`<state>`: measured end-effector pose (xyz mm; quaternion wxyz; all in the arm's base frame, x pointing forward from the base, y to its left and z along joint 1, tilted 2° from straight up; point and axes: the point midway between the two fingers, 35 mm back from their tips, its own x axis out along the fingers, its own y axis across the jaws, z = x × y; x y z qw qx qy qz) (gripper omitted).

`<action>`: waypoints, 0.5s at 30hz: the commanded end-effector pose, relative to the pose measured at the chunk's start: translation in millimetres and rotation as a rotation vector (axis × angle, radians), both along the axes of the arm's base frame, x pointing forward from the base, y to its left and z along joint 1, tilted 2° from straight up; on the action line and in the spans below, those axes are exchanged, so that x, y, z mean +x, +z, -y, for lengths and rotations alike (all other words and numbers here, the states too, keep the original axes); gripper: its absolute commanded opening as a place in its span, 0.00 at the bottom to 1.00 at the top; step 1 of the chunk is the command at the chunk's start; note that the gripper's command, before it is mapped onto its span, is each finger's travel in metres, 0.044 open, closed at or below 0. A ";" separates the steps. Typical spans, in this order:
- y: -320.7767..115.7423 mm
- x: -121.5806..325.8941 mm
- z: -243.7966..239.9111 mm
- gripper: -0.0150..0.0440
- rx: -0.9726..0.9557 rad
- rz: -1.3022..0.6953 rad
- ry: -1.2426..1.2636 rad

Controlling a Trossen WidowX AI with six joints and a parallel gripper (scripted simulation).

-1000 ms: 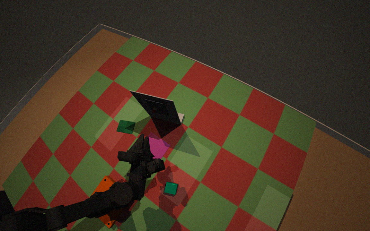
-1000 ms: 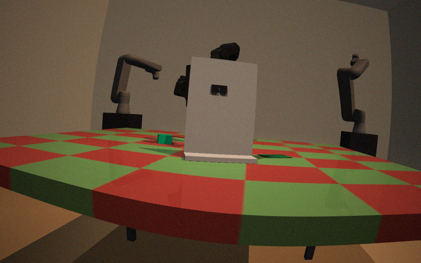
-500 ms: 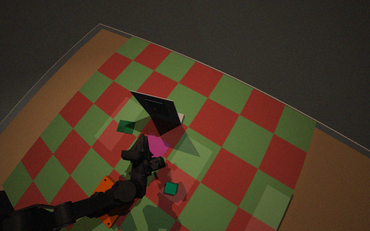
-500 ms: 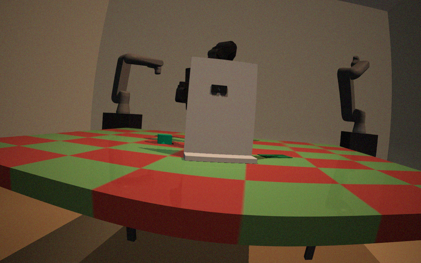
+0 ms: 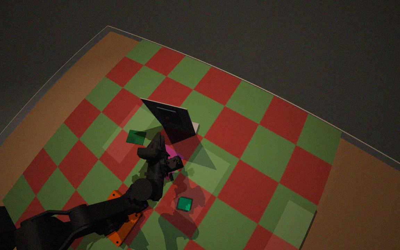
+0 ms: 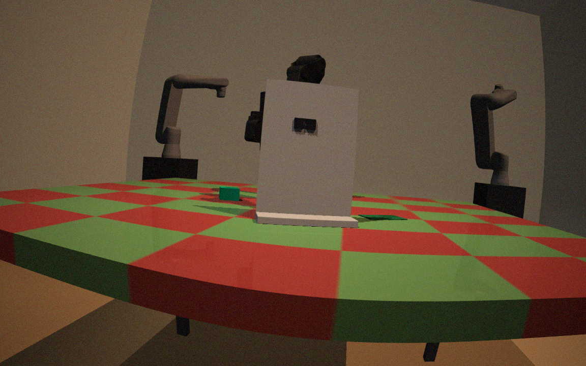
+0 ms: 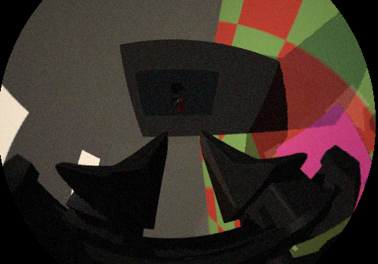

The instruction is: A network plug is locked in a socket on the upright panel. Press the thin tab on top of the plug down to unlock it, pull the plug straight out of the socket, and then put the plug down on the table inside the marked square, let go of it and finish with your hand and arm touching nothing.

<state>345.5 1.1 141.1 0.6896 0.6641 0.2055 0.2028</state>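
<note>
The upright panel [image 5: 184, 131] [image 6: 309, 182] [image 7: 244, 79] has a dark front and a pale back. A dark socket plate [image 7: 201, 94] is on its front. A small dark red piece [image 7: 180, 105] [image 5: 167, 118] shows there, perhaps part of the plug; the plug's outline and tab are too dark to make out. My gripper [image 7: 184, 135] [image 5: 160, 134] is turned on its side, partly open, with nothing between its fingers. Its tips are in front of the panel, seemingly short of the plug. The magenta square [image 5: 172, 151] [image 7: 339, 134] lies on the table, partly hidden beneath the gripper in the top view.
A green block [image 5: 184, 203] [image 6: 229, 193] stands on the table. A flat dark green piece [image 5: 136, 137] [image 6: 382, 217] lies beside the panel. An orange part [image 5: 122, 230] is under the arm. The panel's pale foot [image 6: 306, 219] rests on the checkered table [image 6: 240, 268].
</note>
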 end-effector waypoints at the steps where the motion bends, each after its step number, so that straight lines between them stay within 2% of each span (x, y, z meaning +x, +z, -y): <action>1: 2.8 8.0 -0.8 0.52 -0.001 0.008 -0.003; 15: 3.8 29.6 -7.0 0.52 0.000 0.010 -0.003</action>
